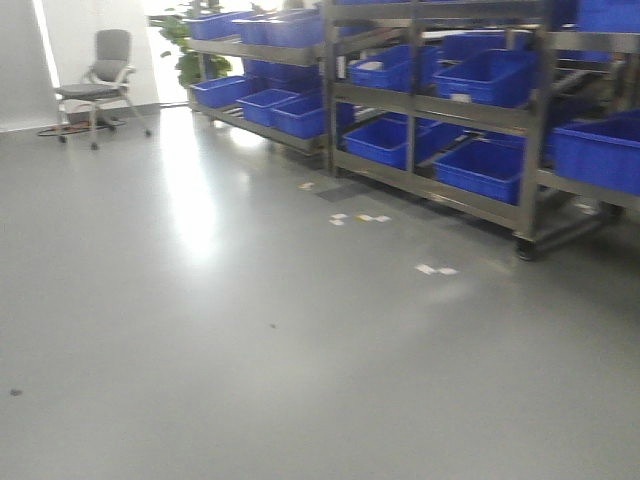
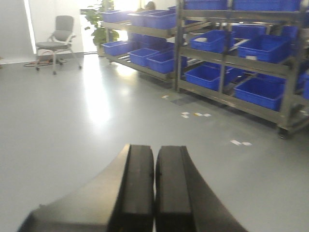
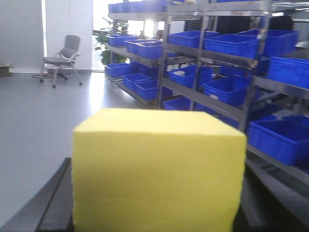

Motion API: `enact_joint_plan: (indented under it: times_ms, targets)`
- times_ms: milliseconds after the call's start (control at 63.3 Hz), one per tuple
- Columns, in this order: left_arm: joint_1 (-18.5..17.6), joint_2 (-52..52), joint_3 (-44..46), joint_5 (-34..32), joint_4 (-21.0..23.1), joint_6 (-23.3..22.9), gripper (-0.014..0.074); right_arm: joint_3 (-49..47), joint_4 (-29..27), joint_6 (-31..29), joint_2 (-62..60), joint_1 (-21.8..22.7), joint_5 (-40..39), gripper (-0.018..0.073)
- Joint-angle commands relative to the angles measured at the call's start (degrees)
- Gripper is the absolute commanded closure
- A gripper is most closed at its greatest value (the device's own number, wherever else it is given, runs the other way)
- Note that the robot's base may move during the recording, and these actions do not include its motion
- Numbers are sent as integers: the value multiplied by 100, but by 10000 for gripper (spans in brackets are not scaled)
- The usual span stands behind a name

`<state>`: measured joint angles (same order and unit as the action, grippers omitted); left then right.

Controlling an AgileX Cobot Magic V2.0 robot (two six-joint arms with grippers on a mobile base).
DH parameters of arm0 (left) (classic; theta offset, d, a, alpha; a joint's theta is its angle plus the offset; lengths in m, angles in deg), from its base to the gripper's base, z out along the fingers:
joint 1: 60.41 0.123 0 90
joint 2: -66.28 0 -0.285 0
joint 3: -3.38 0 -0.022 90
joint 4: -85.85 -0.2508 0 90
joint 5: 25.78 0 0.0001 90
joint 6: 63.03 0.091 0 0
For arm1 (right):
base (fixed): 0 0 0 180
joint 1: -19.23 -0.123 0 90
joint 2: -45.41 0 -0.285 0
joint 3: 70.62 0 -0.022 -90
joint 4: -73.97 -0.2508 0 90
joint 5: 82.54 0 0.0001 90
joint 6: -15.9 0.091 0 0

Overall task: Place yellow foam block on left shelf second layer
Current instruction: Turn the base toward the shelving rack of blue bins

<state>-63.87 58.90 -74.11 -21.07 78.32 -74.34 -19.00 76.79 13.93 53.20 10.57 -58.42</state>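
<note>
The yellow foam block is seen in the right wrist view, where it fills the near part of the picture. It is held by the right gripper, whose two dark fingers are closed against its left and right faces. Its top face is level, and it is not yet placed on any shelf. The left gripper is pressed shut with nothing inside (no gap is visible between its pads).

The block is judged to be light and soft. Its matte faces should give good friction, so a slip is not much expected. A hard squeeze would probably dent the foam, but the edges that can be seen look straight, so no heavy crushing is suggested. The best hold is judged to be the one used now, at the middle of two opposite flat faces and not at a corner. Because the block is light, it could be turned in the grip if it is knocked against a shelf rail or a bin.

The metal racks with blue bins stand far and to the right across the grey floor, well apart from the robot. A chair is seen far left.
</note>
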Motion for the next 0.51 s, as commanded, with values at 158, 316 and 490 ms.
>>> enact_joint_plan:
  times_ms: [158,316,490]
  targets:
    - [-15,78,-158,-471,42,-22,460,-154,43,-29,119,33,-546,272]
    - [-15,78,-158,-471,42,-22,460,-154,43,-29,119,33,-547,272]
    - [-15,78,-158,-502,42,-22,460,-154,43,-29,119,33,-547,272]
